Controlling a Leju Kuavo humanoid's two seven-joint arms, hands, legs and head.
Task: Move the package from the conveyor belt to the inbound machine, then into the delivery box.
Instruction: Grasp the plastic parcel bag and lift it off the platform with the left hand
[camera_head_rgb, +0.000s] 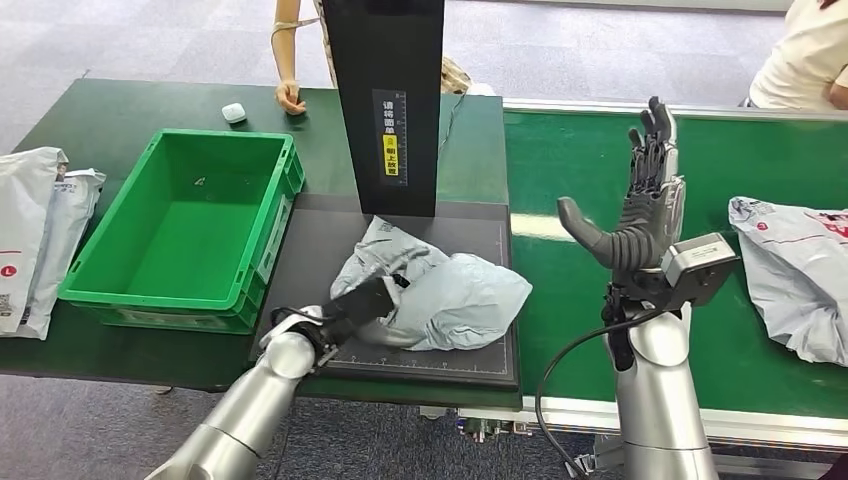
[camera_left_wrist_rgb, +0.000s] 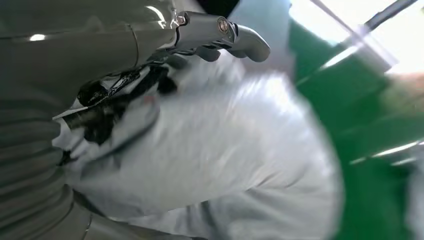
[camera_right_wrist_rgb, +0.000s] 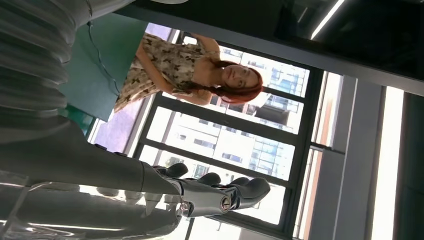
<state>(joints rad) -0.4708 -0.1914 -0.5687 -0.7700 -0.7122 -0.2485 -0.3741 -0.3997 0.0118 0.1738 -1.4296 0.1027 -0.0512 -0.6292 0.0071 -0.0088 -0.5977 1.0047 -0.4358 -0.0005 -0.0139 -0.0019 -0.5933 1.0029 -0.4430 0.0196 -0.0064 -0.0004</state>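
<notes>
A crumpled grey package (camera_head_rgb: 450, 295) lies on the black platform (camera_head_rgb: 320, 240) of the inbound machine, in front of its black column (camera_head_rgb: 390, 100). My left hand (camera_head_rgb: 362, 300) is open at the package's near left edge. In the blurred left wrist view the package (camera_left_wrist_rgb: 225, 165) lies close against my left hand (camera_left_wrist_rgb: 125, 60), the fingers stretched out. My right hand (camera_head_rgb: 640, 205) is raised over the green conveyor belt (camera_head_rgb: 570, 290), fingers spread and upright, holding nothing. In the right wrist view the right hand (camera_right_wrist_rgb: 100, 170) points at windows. The green delivery box (camera_head_rgb: 275, 205) stands empty to the platform's left.
Another grey package (camera_head_rgb: 795, 275) lies on the belt at the right. Two more bags (camera_head_rgb: 40, 230) lie at the table's left edge. A small white object (camera_head_rgb: 233, 113) and a person's hand (camera_head_rgb: 290, 97) are at the far table edge. Another person (camera_head_rgb: 805, 55) stands at the back right.
</notes>
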